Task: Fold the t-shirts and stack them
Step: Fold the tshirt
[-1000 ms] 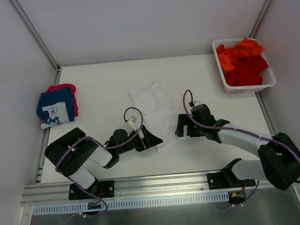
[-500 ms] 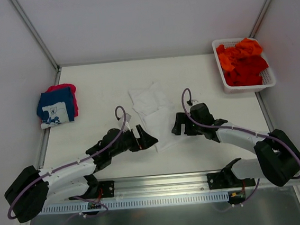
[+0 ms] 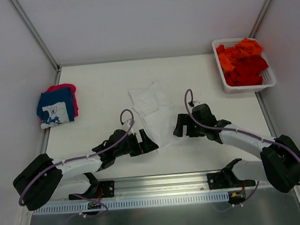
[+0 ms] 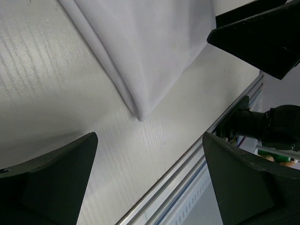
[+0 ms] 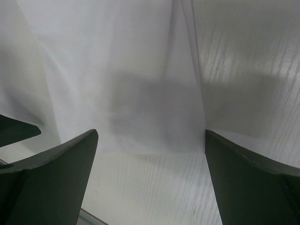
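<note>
White t-shirt (image 3: 153,114), partly folded, lying at the middle of the table (image 3: 99,83), nearer its near edge than its far edge. Its far part spreads toward the left, and its near part narrows to a folded corner. In the left wrist view this corner (image 4: 140,56) shows doubled edges and points toward the metal rail at the near edge; no print or label shows on the cloth.

Left gripper (image 3: 152,143), at the near-left corner of the white t-shirt, with its fingers (image 4: 51,183) spread wide and nothing clamped between them. Right gripper (image 3: 176,127), just beside the shirt's right edge, also with its fingers (image 5: 253,183) wide apart and empty. Seen from its wrist, the shirt's near hem (image 5: 140,103) lies flat on the table between them. The two grippers face each other across the cloth.

Navy t-shirt (image 3: 54,108), folded, at the far-left side of the table, well apart from the arms. It carries a white print too small to read and lies on a pink-red t-shirt (image 3: 65,88).

White lattice basket (image 3: 246,88), at the far-right corner, holding crumpled orange and red t-shirts (image 3: 243,63).
</note>
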`<action>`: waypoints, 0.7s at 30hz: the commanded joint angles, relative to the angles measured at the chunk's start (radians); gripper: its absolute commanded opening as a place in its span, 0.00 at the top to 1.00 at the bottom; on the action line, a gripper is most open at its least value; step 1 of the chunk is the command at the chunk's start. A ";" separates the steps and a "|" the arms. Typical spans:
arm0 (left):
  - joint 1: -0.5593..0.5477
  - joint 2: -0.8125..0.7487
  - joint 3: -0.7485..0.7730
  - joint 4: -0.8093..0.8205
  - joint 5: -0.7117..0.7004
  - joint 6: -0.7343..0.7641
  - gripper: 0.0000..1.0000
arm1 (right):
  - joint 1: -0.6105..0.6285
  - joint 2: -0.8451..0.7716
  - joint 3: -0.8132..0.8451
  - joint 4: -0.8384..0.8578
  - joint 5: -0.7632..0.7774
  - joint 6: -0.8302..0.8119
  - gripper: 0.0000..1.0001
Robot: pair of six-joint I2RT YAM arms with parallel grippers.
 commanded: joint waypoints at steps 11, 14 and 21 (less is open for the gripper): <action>-0.002 0.181 -0.078 0.410 0.133 -0.129 0.04 | 0.005 -0.055 -0.005 -0.041 -0.001 0.009 0.01; -0.002 0.203 -0.098 0.474 0.125 -0.141 0.04 | 0.005 -0.049 -0.007 -0.041 -0.004 0.009 0.01; -0.002 0.280 -0.100 0.585 0.130 -0.178 0.05 | 0.007 -0.046 -0.007 -0.029 -0.015 0.017 0.01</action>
